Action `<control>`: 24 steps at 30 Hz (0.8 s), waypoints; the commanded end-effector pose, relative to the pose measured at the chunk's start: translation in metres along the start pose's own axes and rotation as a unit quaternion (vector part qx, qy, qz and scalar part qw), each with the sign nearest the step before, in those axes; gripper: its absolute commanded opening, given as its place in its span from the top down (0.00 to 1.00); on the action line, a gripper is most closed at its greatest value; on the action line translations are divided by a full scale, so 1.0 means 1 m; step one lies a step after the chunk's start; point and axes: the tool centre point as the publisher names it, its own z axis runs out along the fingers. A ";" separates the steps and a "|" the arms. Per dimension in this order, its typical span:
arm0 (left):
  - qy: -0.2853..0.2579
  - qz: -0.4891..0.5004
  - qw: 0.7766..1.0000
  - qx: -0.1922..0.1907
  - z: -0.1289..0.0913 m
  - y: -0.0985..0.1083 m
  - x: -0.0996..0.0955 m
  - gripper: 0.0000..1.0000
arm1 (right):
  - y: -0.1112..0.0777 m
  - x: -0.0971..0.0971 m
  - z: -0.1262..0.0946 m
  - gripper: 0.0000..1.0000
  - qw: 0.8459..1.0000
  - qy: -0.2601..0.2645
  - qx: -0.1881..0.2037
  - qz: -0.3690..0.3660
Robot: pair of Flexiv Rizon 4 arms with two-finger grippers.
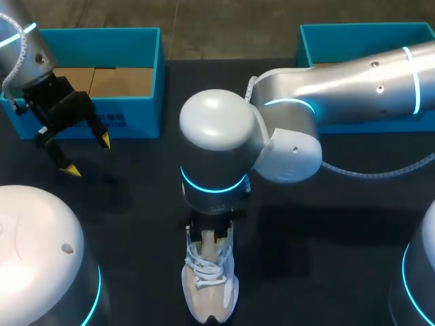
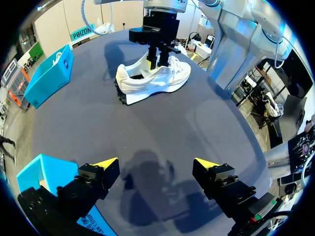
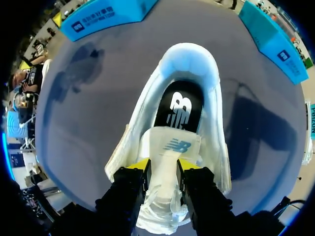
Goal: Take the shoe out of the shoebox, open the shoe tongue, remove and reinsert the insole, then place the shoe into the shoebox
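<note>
White shoe [image 1: 209,288] with white laces stands upright at lower centre of the head view on the dark table [image 1: 136,224], toe toward the bottom edge. Black insole [image 3: 179,105] lies inside, showing at the heel. Right gripper [image 3: 162,169] is clamped on the tongue [image 3: 171,147] from above. Left gripper [image 1: 87,155] at upper left, fingers apart, just in front of the blue shoebox [image 1: 129,112].

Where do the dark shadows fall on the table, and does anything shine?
Head view: a shadow lies on the table right of the shoe, and the right arm has pale glare on its dome. Left wrist view: a shadow sits between the fingers of the left gripper. Right wrist view: shadows darken the table on both sides of the shoe.
</note>
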 end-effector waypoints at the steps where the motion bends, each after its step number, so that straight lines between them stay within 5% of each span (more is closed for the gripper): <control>1: 0.001 0.000 1.000 -0.001 0.000 0.000 0.000 0.00 | -0.010 0.003 -0.015 0.65 0.991 -0.010 -0.025 0.131; 10: 0.001 0.000 1.000 -0.001 0.000 0.000 0.000 0.00 | -0.003 0.012 -0.065 0.52 0.998 -0.041 -0.035 0.014; 14: 0.001 0.000 1.000 -0.001 0.000 0.000 0.000 0.00 | 0.007 0.012 -0.075 0.44 0.991 -0.015 -0.035 -0.126; 15: 0.001 0.000 1.000 -0.001 0.000 0.000 0.000 0.00 | 0.010 0.012 -0.077 0.40 0.984 0.003 -0.033 -0.173; 18: 0.001 0.000 1.000 -0.001 0.000 0.000 0.000 0.00 | 0.016 0.010 -0.082 0.03 0.962 0.023 -0.032 -0.270; 24: 0.001 0.000 1.000 -0.001 0.000 0.000 0.000 0.00 | 0.021 0.004 -0.090 0.00 0.901 0.024 -0.025 -0.433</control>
